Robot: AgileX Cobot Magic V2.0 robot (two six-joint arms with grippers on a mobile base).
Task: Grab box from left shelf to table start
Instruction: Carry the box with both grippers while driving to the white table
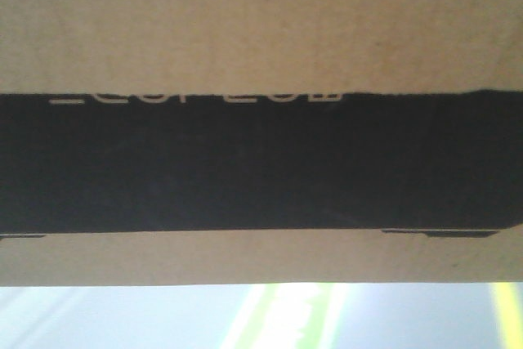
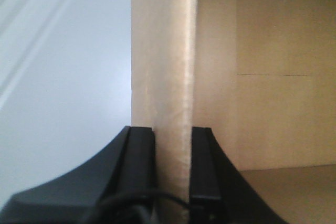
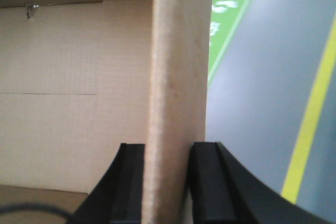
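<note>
1. Left jaws: clamped on a box wall (image 2: 163, 66), black pads (image 2: 140, 171) tight on either face, no gap showing
2. Right jaws: same, clamped on the opposite wall (image 3: 178, 77), one pad per face
3. So the box (image 1: 261, 22) hangs between the two sets of jaws, carried only by those two pinches; the left shelf isn't in any view
4. Risk at the grip: each hold is a narrow pinch on a single corrugated sheet. Carton weight could bend or tear the wall at the pads, or the wall could slide out from between them
5. Risk between the arms: any mismatch in their motion would rack or twist the carton and lever a wall out of its pinch
6. Risk further out: outboard of the right jaws is grey floor (image 3: 262, 87) with a green marking (image 3: 226, 30) and a yellow line (image 3: 310, 119), not tabletop. Outboard of the left jaws is a pale flat surface (image 2: 63, 108), the same floor, not the tabletop. Letting go here would likely drop the whole box to the floor
7. The carton blocks nearly all of the front view, so set-down would be near blind
8. Orientation: long axis runs jaw to jaw, left-right across the front view. Black panel (image 1: 261, 161) faces the front camera, lettering (image 1: 196, 97) clipped at the panel's upper edge. Interior (image 3: 63, 103) lies inboard of both jaws, so the open side likely points toward the wrists
</note>
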